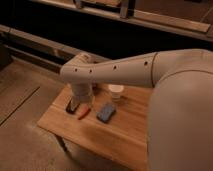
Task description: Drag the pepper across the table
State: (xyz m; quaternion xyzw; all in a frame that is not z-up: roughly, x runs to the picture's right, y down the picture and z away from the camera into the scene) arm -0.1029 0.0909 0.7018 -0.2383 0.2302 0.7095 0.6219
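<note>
Closest in, the robot's pale arm [150,70] fills the right side, reaching left over the table [100,142] and bending down at the wrist. Its gripper [80,103] hangs near the table's left end, well above the wood; whether it is apart or closed cannot be told. The pepper [83,113] lies just beside it toward the near edge, with a black device [71,105] at its left. A blue block [106,112] sits mid-table, and a white cup [116,92] stands near the far edge. A grey floor [25,125] spreads left; dark rails [45,47] run behind.
</note>
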